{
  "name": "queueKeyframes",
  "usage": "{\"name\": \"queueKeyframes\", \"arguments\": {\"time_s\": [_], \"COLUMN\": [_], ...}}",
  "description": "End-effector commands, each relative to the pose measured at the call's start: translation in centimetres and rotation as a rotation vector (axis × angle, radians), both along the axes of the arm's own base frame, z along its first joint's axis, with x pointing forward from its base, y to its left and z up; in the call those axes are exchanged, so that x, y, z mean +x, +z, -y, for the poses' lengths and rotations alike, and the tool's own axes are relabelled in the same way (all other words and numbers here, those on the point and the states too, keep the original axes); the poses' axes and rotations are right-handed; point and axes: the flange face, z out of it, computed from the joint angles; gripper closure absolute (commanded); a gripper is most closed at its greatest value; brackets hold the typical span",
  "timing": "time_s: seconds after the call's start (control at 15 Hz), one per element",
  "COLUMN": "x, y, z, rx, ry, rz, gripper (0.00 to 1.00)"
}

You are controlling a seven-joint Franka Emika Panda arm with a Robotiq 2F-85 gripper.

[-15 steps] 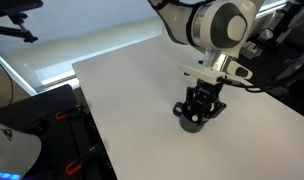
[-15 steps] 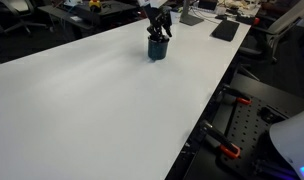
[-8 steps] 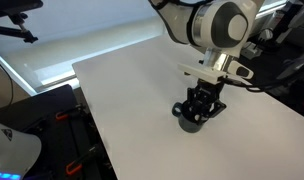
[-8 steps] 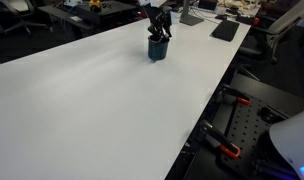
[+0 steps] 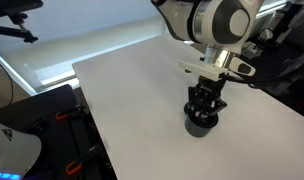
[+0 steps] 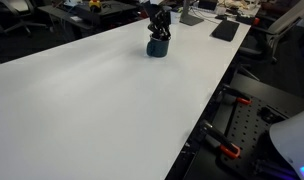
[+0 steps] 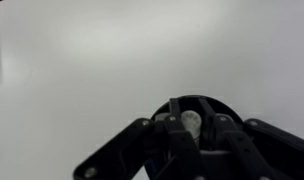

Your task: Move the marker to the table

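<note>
A dark mug point(image 5: 200, 125) stands on the white table point(image 5: 132, 90); it also shows in the other exterior view point(image 6: 158, 48) on the table point(image 6: 92, 100). My gripper point(image 5: 204, 106) point(image 6: 160, 28) points down at a slant into the mug. In the wrist view my gripper point(image 7: 190, 116) has its fingertips inside the mug's rim point(image 7: 224, 104), closing around a small pale round end, the marker point(image 7: 190, 123) seen end-on. The marker's shaft is hidden inside the mug and by the fingers. In both exterior views the marker is hidden.
A dark flat keyboard-like item point(image 6: 225, 30) lies near the table's far end. Black equipment with orange parts point(image 5: 52, 125) stands beside the table edge, and more of it point(image 6: 237, 120) stands along the table's long edge. Office clutter lies beyond the table.
The mug beneath the gripper has shifted slightly sideways on the table. The fingers stay down in the mug.
</note>
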Motion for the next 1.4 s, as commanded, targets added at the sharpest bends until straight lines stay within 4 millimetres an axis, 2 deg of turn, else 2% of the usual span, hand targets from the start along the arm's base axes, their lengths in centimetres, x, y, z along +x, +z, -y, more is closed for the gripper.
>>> {"name": "queueKeyframes", "arguments": {"time_s": [0.0,0.53,1.07,1.33], "x": [-0.1,0.1,1.6,2.4], "y": [-0.5,-0.3,2.3,4.2], "z": [-0.1,0.0,-0.2,-0.6], "rx": [-0.013,-0.035,-0.077,-0.100], "ry": [-0.001,-0.028,-0.086,-0.123], "rz": [0.000,0.016,0.105,0.148], "gripper": [0.95,0.94,0.94,0.94]}}
